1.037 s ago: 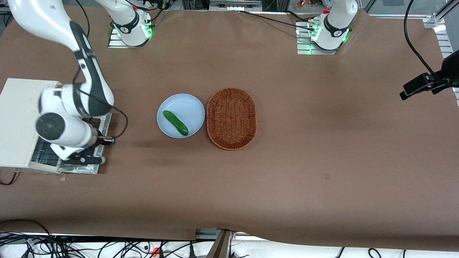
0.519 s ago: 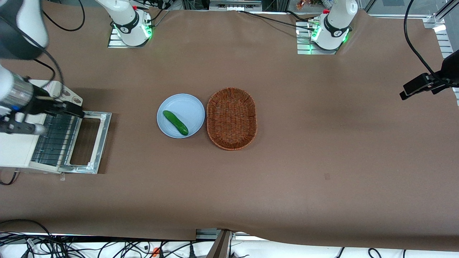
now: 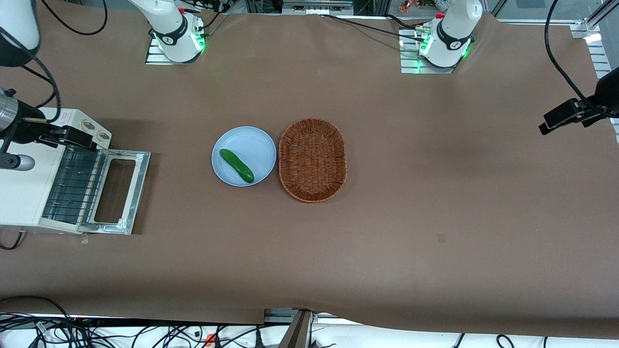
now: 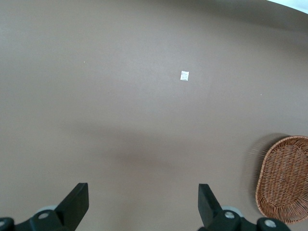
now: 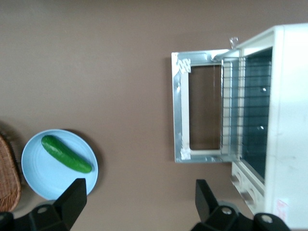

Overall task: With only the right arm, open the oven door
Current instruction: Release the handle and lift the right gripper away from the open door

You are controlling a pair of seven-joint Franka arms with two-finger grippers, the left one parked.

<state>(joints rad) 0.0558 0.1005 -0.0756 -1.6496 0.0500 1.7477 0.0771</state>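
The cream-white toaster oven (image 3: 19, 193) stands at the working arm's end of the table. Its oven door (image 3: 140, 188) lies swung down flat on the brown table in front of the oven, with the wire rack (image 3: 72, 188) showing inside. The right wrist view shows the door (image 5: 179, 106) lying flat and the oven (image 5: 288, 120) beside it. The handle is not visible. My right arm's gripper (image 3: 63, 137) hangs high above the oven's two-knob strip (image 3: 92, 128), apart from the door. In the right wrist view the gripper (image 5: 139, 204) is open and empty.
A light blue plate (image 3: 251, 145) with a green cucumber (image 3: 237, 166) sits mid-table, and a brown wicker basket (image 3: 313, 159) sits beside it toward the parked arm's end. The right wrist view also shows the plate (image 5: 43, 178) and the cucumber (image 5: 66, 154).
My right arm has lifted away from the open door and drawn back over the oven. The door has stayed flat on the table.
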